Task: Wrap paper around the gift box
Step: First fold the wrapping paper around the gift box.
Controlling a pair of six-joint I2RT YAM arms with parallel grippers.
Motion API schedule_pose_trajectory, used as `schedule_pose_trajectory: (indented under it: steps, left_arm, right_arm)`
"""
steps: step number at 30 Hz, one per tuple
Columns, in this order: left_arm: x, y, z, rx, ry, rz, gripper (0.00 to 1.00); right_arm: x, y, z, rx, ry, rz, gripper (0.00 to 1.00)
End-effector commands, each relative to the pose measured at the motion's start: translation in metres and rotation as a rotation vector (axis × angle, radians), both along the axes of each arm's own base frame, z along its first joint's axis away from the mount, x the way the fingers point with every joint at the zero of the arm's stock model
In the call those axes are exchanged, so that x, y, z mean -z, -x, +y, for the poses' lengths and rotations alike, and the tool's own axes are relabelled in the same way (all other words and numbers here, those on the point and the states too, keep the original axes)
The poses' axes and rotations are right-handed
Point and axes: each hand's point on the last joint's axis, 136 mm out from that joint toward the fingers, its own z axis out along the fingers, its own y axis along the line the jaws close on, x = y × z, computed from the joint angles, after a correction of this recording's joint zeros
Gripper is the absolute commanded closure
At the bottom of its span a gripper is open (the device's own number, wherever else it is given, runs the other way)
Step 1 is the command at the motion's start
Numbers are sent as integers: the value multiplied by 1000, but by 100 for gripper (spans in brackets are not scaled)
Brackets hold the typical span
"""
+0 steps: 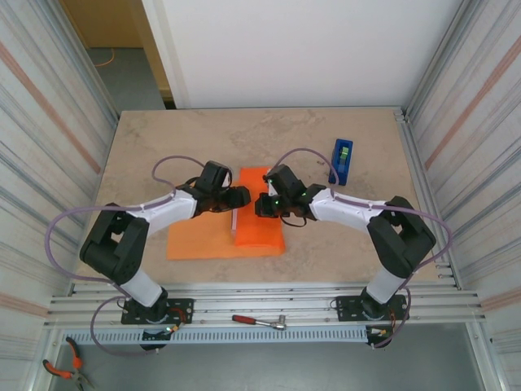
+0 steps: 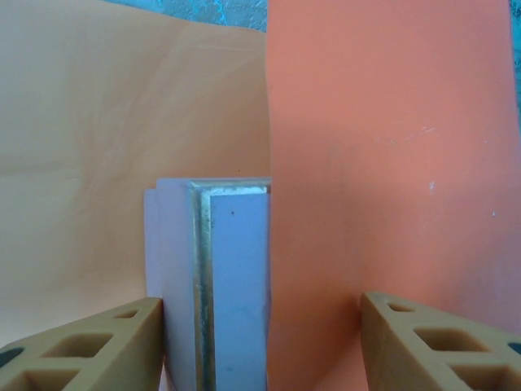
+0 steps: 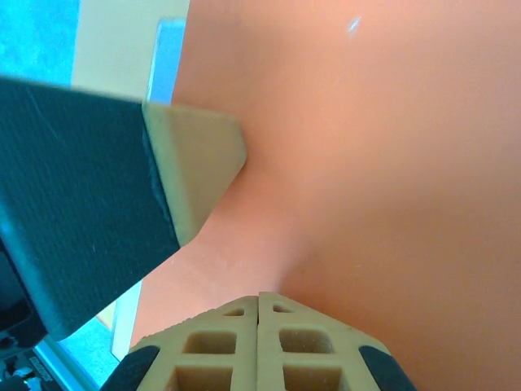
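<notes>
left gripper (image 2: pixel 260 349): I see its jaws parted, the gift box (image 2: pixel 216 277) upright between them, against one finger.
right gripper (image 3: pixel 259 342): clenched on nothing, tips against the paper (image 3: pixel 374 163).
paper: folded over the box, between both pairs of jaws.

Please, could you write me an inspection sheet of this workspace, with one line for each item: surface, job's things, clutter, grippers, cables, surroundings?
Surface: beige stone-look table; no spill seen.
Job's things: orange paper lies flat on the left, and its right part is folded over the box; one box edge is uncovered.
Clutter: blue tape dispenser at the far right; red-handled tool on the rail; pliers at the near left.
Grippers: left gripper open, astride the box edge and fold; right gripper shut, tips at the folded paper.
Cables: purple cables loop off both arms; no snag seen.
Surroundings: ribbed panels on both sides, white wall behind.
</notes>
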Motion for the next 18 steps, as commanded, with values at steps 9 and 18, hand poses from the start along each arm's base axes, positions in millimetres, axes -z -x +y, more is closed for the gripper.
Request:
schedule_pose_trajectory:
  steps: [9,18]
  left_arm:
    - [19,19,12,-39,-79,22,46]
    - [28,16,4,-8,-59,15,52]
  right_arm:
    - [-24,-33,-40,86,-39,-16,100]
    - [-23,-45,-38,84,-54,5,100]
